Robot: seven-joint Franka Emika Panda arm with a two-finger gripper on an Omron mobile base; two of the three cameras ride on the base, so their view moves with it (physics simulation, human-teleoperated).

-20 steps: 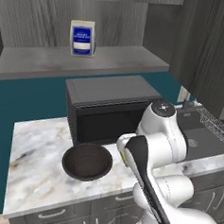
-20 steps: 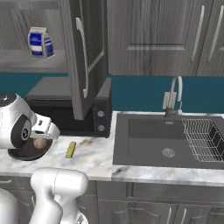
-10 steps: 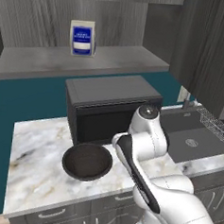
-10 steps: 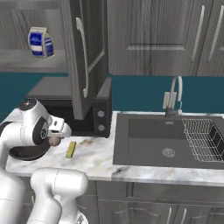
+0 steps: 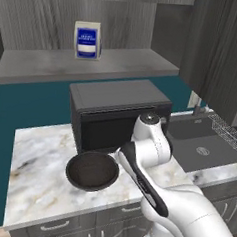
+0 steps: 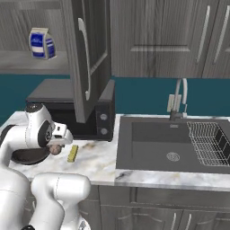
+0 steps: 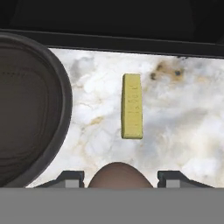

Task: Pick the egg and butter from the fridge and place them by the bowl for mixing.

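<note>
Hand view has the egg [image 7: 118, 175] sitting between the 2 fingertips [image 7: 70, 178], jaws clamped on it above the marble counter [image 7: 183, 131]. Butter [image 7: 132, 112] lies flat on the counter, just beside the bowl [image 7: 30, 109]. Right base view shows the gripper [image 6: 56, 148] low, near the microwave [image 6: 67, 112].

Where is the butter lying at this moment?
The butter lies on the marble counter, just right of the bowl and in front of the microwave; the hand view shows it beyond the egg.
</note>
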